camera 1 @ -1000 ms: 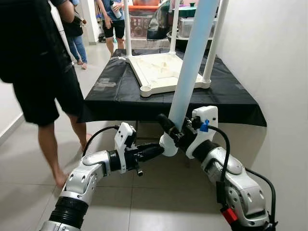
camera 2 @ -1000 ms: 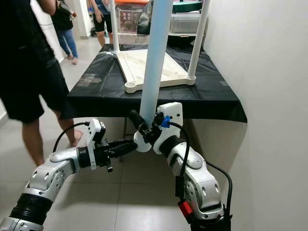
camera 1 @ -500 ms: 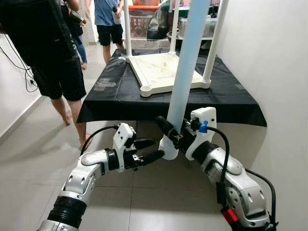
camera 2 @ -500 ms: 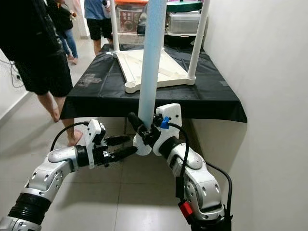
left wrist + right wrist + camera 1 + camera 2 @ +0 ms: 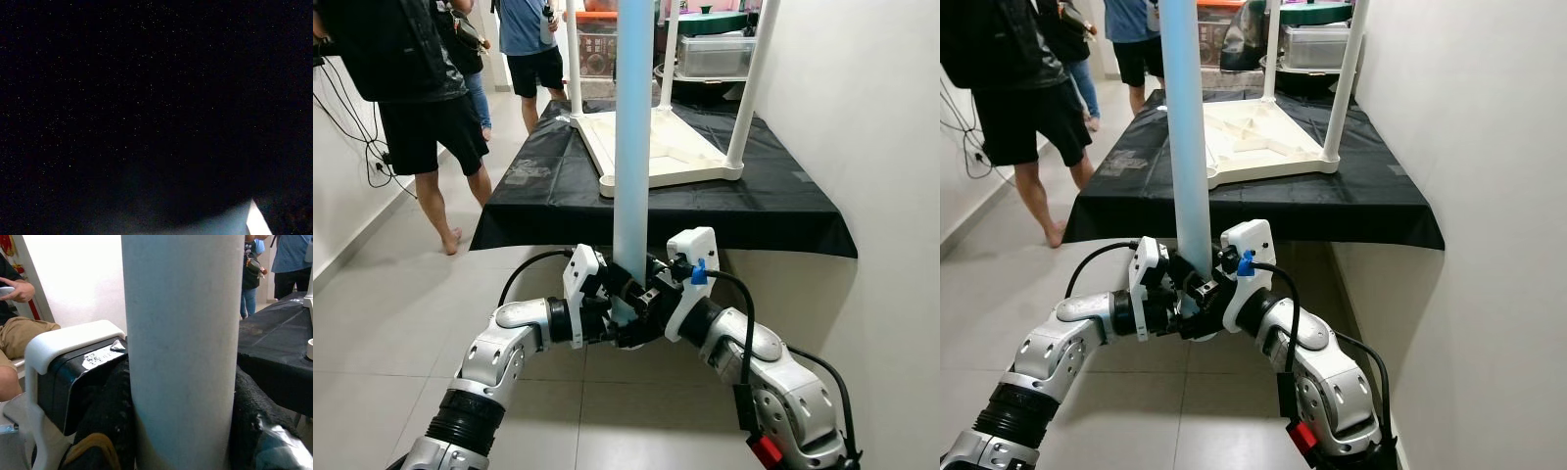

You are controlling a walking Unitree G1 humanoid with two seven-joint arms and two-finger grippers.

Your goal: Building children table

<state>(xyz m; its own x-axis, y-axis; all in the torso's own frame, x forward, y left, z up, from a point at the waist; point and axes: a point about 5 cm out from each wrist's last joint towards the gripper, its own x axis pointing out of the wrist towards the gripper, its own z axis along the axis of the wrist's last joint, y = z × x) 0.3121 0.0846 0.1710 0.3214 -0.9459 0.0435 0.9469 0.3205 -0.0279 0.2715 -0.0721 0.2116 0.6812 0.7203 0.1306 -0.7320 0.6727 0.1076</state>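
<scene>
Two pincers, left pincer and right pincer, pinch my upright table leg before the desk front edge | upturned tabletop on black cloth | grey tiled floor, people standing at left.

Counts at the work spot

One loose pale blue table leg; one upturned white tabletop with three legs fitted; one black-draped table; two grippers, left gripper and right gripper; three people standing; one seated.
</scene>
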